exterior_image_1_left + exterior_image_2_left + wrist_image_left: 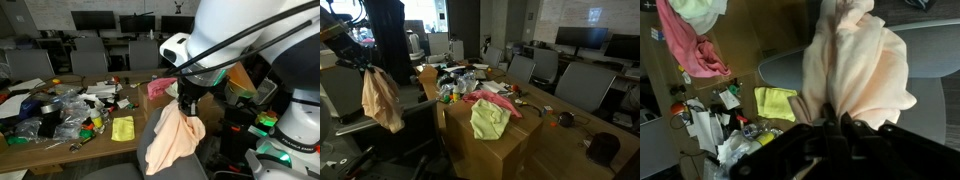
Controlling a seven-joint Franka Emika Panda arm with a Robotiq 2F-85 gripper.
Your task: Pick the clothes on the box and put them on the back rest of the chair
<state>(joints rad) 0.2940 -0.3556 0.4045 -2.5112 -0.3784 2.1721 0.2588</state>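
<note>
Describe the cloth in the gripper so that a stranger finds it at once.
Look above the grey chair beside the cardboard box. A peach cloth hangs there from the gripper, unlike the yellow-green cloth and pink cloth, which lie on the box.

My gripper (pixel 830 122) has its tips buried in the folds of the peach cloth (pixel 855 60) I hold — unseen. It covers much of the chair back (pixel 780 65); the table clutter (pixel 70 110) is too small to name.
</note>
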